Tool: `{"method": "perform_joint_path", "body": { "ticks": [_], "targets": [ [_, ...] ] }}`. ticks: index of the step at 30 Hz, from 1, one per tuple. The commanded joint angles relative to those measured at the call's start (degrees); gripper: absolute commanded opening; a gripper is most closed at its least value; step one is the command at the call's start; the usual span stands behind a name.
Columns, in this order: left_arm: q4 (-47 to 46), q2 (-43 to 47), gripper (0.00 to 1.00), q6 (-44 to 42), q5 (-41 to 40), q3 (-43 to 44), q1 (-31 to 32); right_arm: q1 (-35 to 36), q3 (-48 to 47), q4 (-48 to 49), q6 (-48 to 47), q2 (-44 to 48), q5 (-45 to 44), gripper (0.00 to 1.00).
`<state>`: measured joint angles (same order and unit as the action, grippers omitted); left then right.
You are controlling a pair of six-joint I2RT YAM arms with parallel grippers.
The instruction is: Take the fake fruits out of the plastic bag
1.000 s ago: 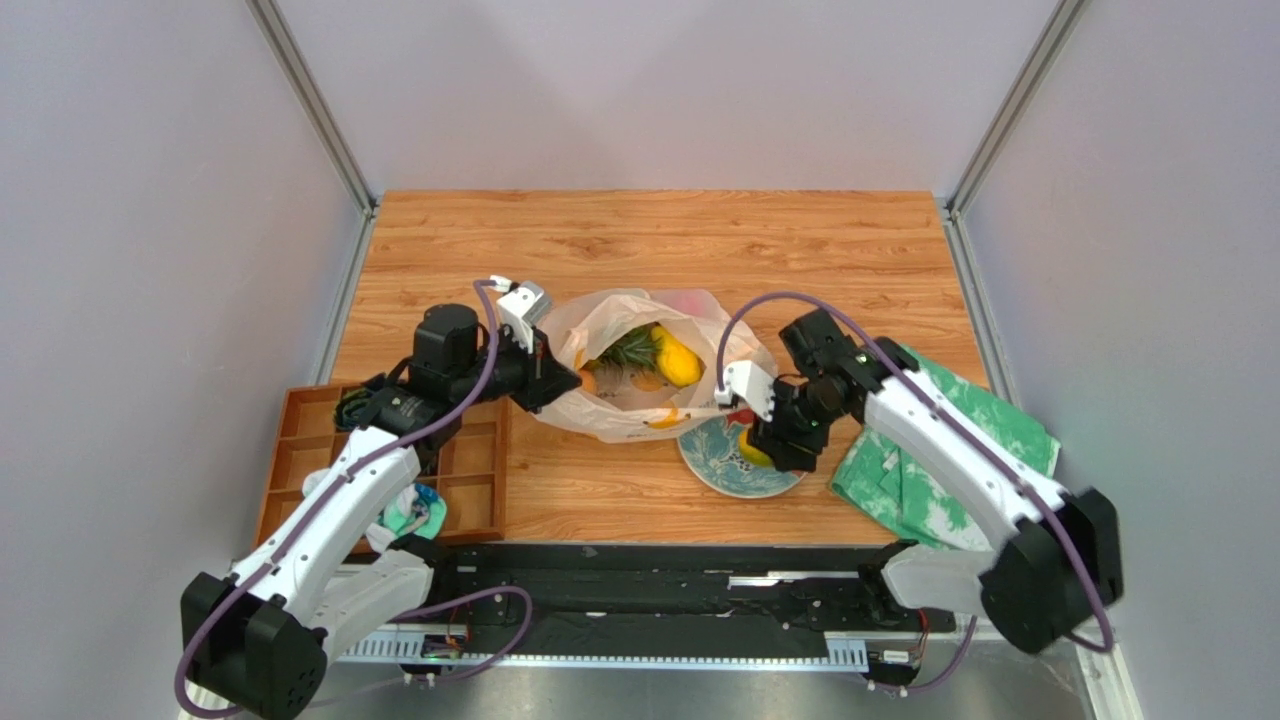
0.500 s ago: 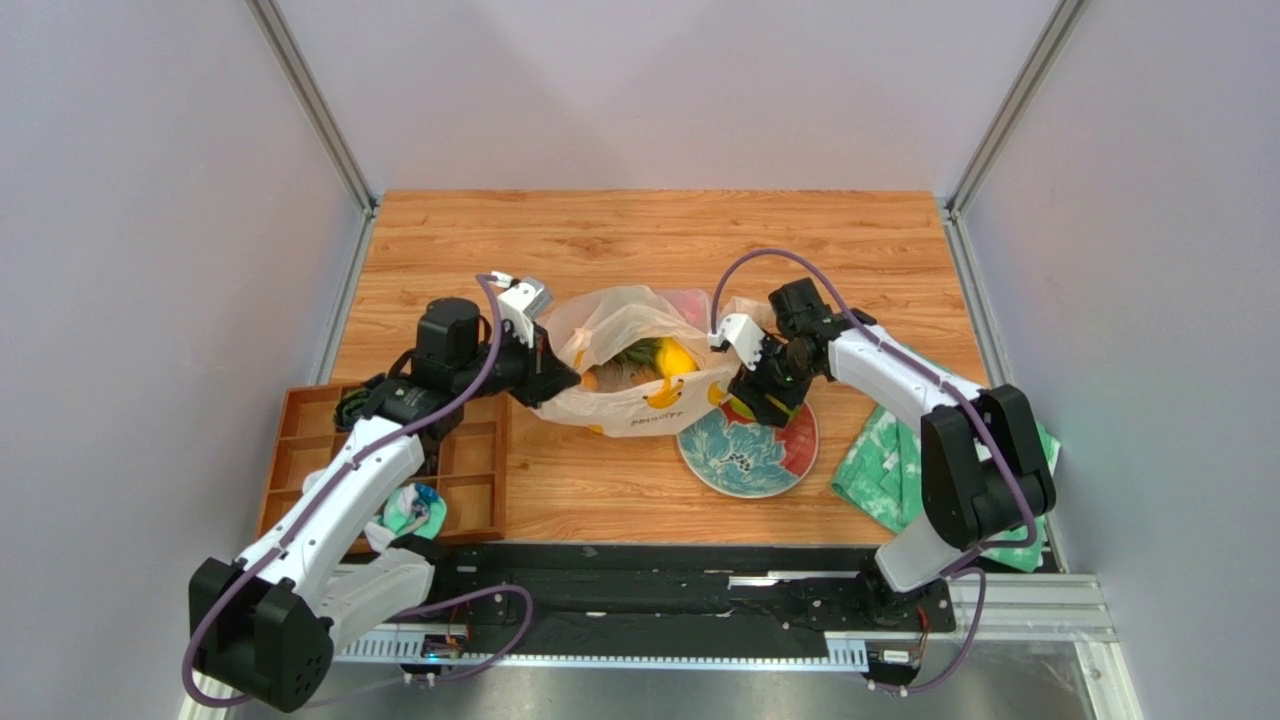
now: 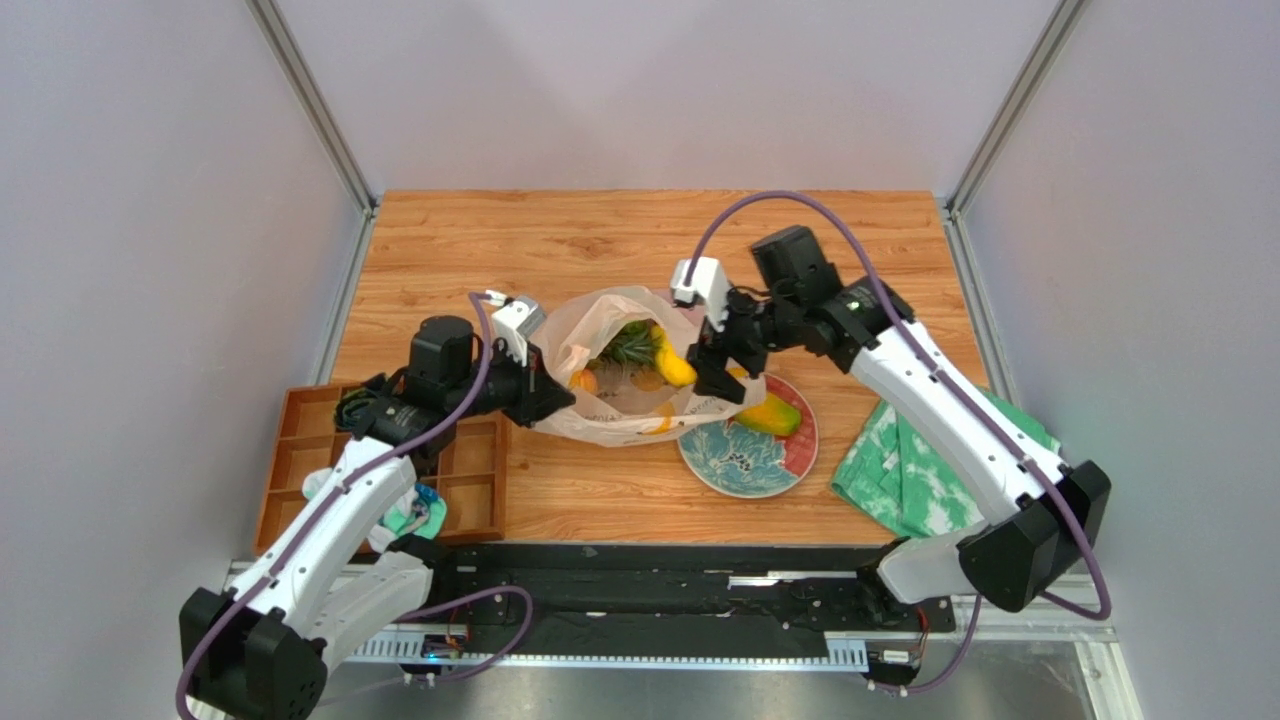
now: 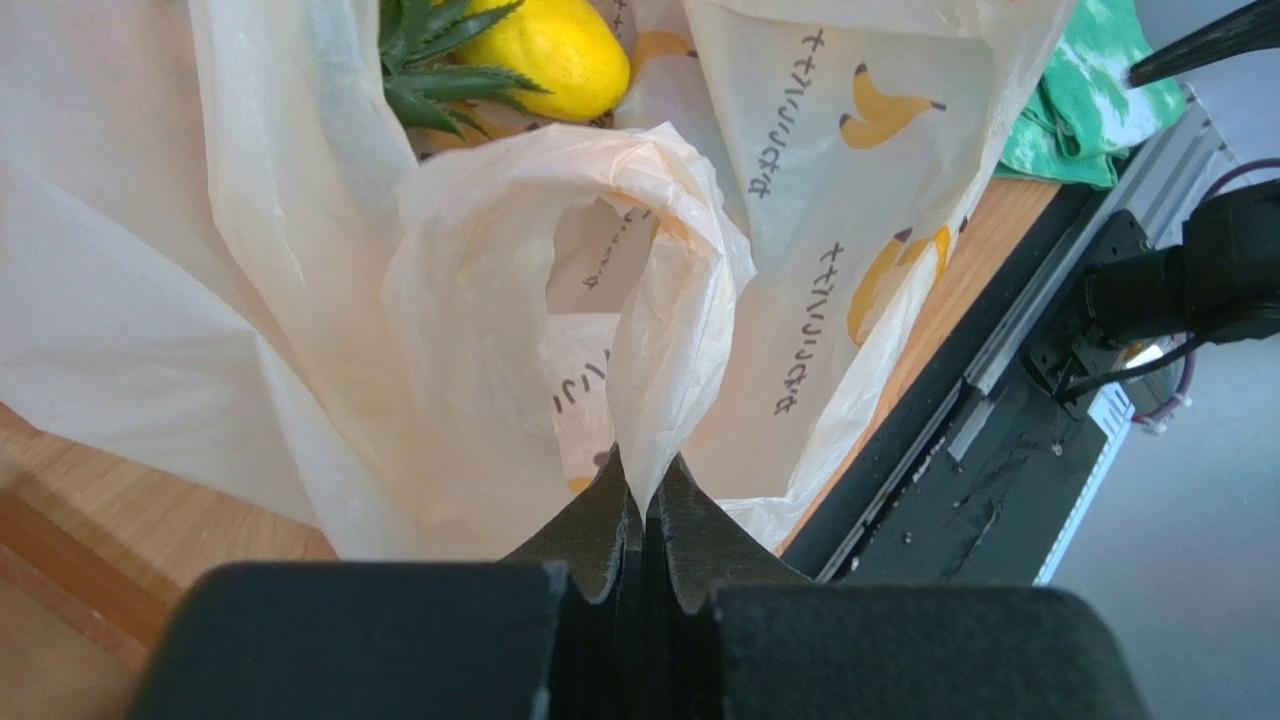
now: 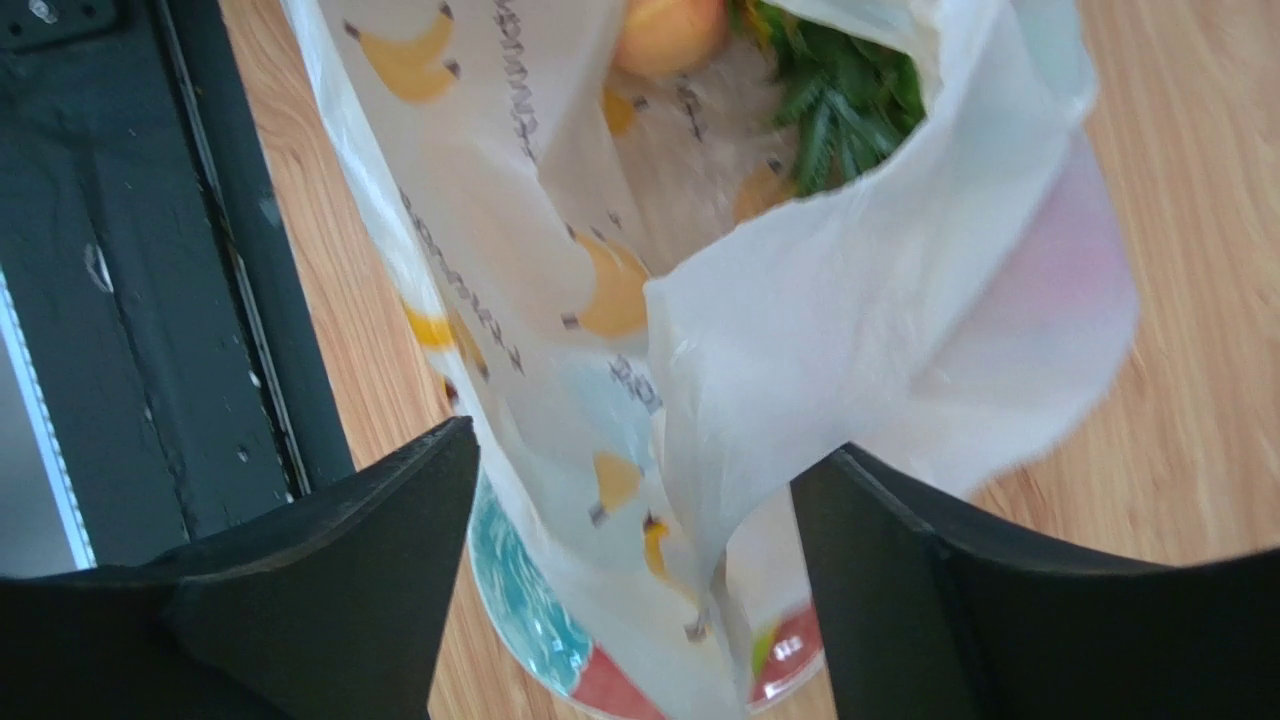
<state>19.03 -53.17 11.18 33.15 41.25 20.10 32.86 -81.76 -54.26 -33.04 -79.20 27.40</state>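
The plastic bag [image 3: 624, 405] stands open at the table's middle, printed with bananas. Inside it show pineapple leaves [image 3: 631, 345], a yellow mango [image 3: 675, 365] and an orange fruit [image 3: 586, 383]. My left gripper [image 3: 544, 398] is shut on the bag's left edge; the left wrist view shows the film [image 4: 661, 375] pinched between the jaws [image 4: 646, 503], with the mango [image 4: 549, 53] beyond. My right gripper [image 3: 718, 365] is open over the bag's right rim; in the right wrist view its jaws [image 5: 639, 465] straddle the bag wall [image 5: 781, 345], empty. Another mango [image 3: 769, 419] lies on the plate [image 3: 721, 458].
The patterned plate also shows under the bag in the right wrist view [image 5: 526, 600]. A green-and-white cloth [image 3: 917, 473] lies at the right. A brown compartment tray [image 3: 316, 435] sits at the left. A black rail [image 3: 676, 578] runs along the near edge.
My right gripper left a mango on the plate and moved up and left to the bag's right rim, open. My left gripper kept its hold and shifted slightly.
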Motion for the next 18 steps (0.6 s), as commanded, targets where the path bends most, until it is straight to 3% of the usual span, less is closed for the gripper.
{"method": "perform_joint_path", "body": {
  "ticks": [1,2,7,9,12,15,18],
  "targets": [
    [5.1,4.9,0.0,-0.2,0.3,-1.3,-0.3,7.4,-0.9,12.1,7.4,-9.1,-3.3,0.72],
    [6.1,6.3,0.0,0.1,-0.2,-1.7,-0.3,8.6,-1.3,15.3,7.6,-11.1,-5.2,0.63],
    [12.3,10.2,0.0,1.2,-4.1,-2.2,-0.9,13.9,-3.8,18.3,13.4,-24.1,-9.7,0.52],
    [15.5,11.9,0.0,3.2,-13.9,-0.8,-0.9,17.1,-2.5,15.9,13.3,-25.0,-8.4,0.5],
    [16.8,13.0,0.0,4.6,-20.2,-1.6,-2.0,23.2,6.2,14.5,13.3,-22.1,-5.0,0.51],
    [16.3,14.5,0.0,4.1,-18.3,-2.1,-2.0,26.3,13.9,21.2,20.0,-15.0,-9.7,0.57],
    [16.5,14.1,0.0,5.0,-21.3,-3.4,-2.0,27.0,16.0,22.4,18.3,-10.5,-15.4,0.63]
  ]
}}
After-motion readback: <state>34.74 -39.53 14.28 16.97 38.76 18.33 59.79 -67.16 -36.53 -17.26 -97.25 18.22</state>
